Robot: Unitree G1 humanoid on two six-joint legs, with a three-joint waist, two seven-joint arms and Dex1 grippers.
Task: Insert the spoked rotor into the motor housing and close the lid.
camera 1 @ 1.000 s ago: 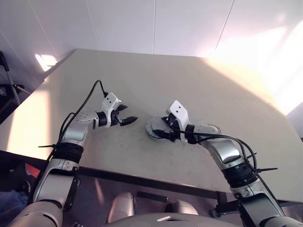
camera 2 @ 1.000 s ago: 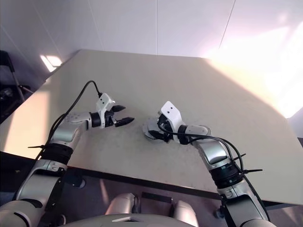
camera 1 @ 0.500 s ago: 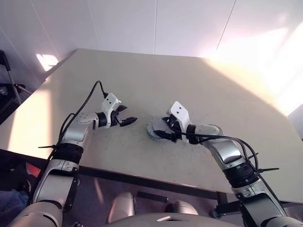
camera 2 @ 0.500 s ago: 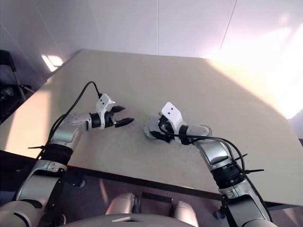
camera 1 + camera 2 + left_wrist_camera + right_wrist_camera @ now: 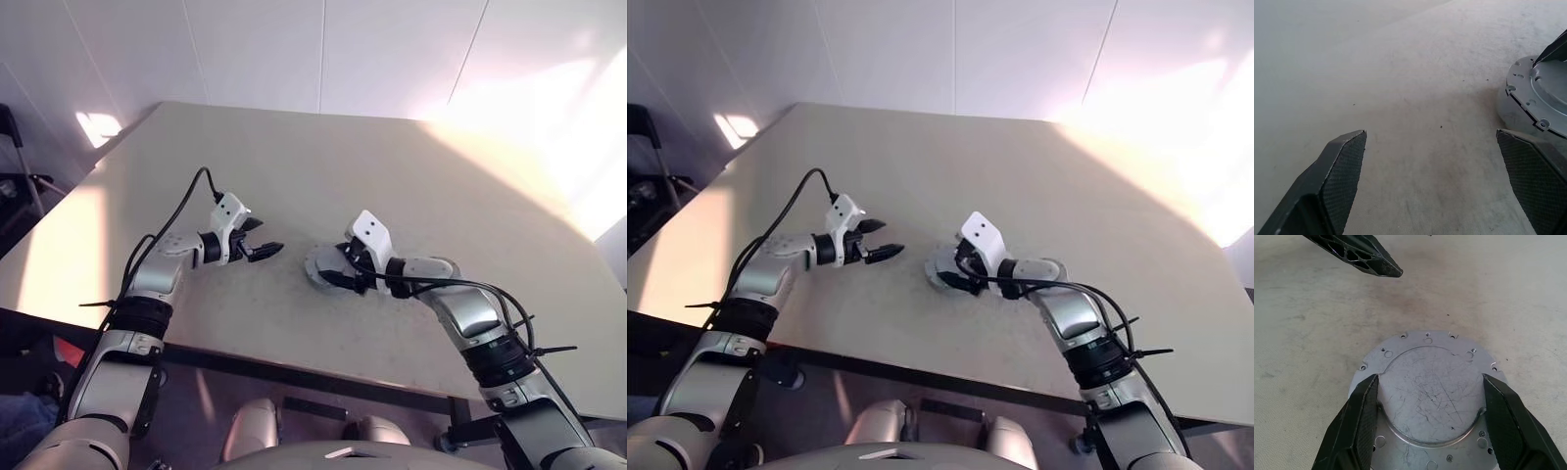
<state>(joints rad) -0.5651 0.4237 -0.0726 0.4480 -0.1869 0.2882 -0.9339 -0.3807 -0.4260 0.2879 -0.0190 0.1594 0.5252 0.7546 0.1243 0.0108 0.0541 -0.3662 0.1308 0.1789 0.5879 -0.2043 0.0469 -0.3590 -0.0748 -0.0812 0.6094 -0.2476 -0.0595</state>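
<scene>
The lid [image 5: 1430, 401], a grey metal disc with small holes round its rim and a raised, scratched centre plate, lies flat on the pale table [image 5: 392, 166]. The right gripper [image 5: 1430, 378] reaches over the lid from the right. Its two black fingers [image 5: 1359, 426] stand one on each side of the raised plate, with their inner faces against its edge. It looks like a grip on that plate, taken there because the plate's edge gives the fingers something to seat against for pressing or squaring the lid.

The left gripper [image 5: 266, 236] hangs near the lid on its left, well clear of the rim and pointing toward it. Its jaws are spread wide and hold nothing. It is probably waiting to steady the stack if the lid shifts.

The lid sits a little proud of the table, so the motor housing and spoked rotor may be under it, though I cannot tell. If so, the task is probably at its closing step.
</scene>
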